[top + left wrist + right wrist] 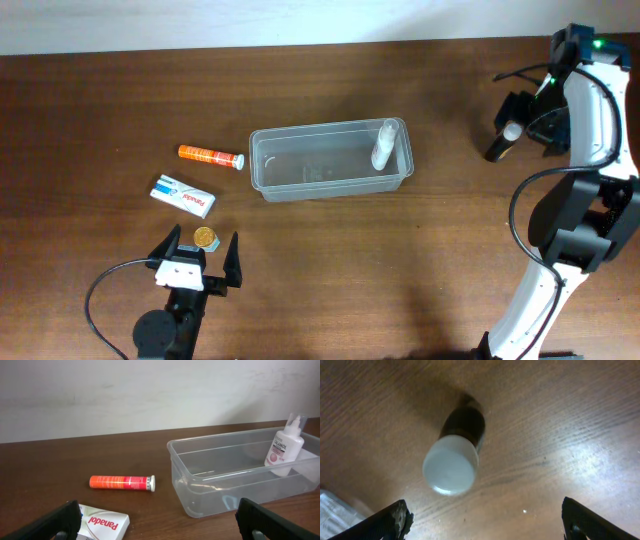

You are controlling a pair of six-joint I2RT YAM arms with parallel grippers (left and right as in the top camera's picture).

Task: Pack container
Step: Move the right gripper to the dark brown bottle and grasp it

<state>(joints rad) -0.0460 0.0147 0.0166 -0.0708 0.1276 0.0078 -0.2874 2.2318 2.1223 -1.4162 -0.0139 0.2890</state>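
The container (268,186), a clear plastic tub, sits mid-table and also shows in the left wrist view (200,505). A white bottle (383,145) leans upright in its right end (284,447). An orange tube (210,155) (121,482) and a white Panadol box (183,195) (102,522) lie to its left. My left gripper (200,258) (160,527) stands open near the front edge, with a small gold round item (204,237) between its fingers as seen from above. My right gripper (520,120) (485,525) is open above a dark bottle with a white cap (503,143) (455,455) and holds nothing.
The wooden table (450,260) runs bare to the front of the container. A pale wall (150,395) stands behind the table. The right arm's white links and black cable (520,215) rise along the right edge.
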